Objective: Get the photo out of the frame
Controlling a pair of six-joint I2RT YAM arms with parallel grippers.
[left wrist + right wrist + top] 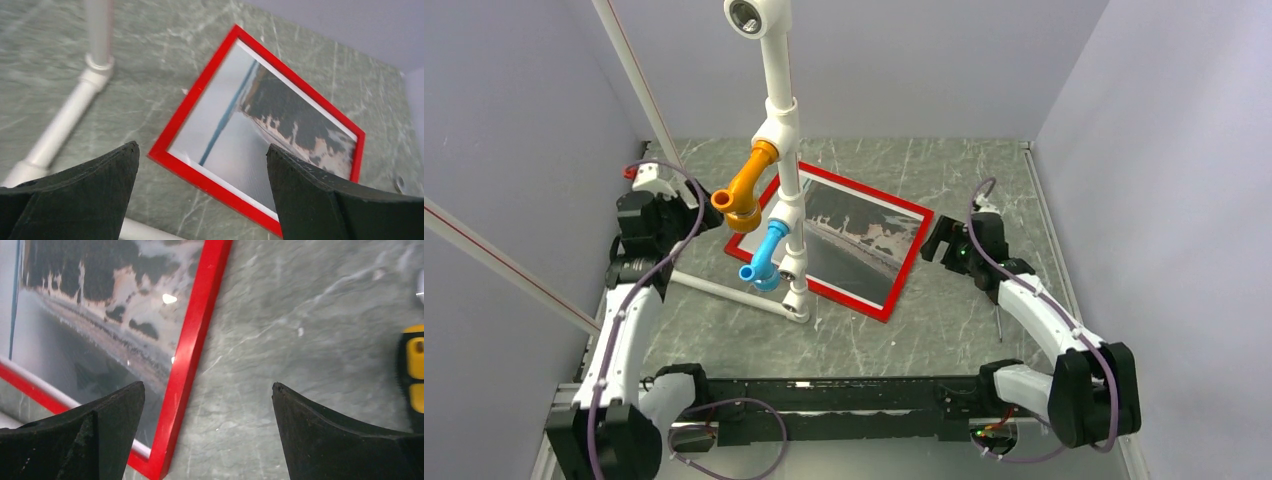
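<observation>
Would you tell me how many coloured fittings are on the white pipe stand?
2: the orange fitting high on the white pipe stand, the blue fitting below it, by the frame; others may be hidden.

From above, the pipe stand [789, 195] covers the left of frame [864, 188] and photo [864, 240]; at my left wrist, my finger [325, 200] hides the frame's near corner; at my right wrist, a yellow thing [415, 357] is cut off, unidentifiable.

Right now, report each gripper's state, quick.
Left gripper: open, holding nothing.
Right gripper: open, holding nothing.
</observation>
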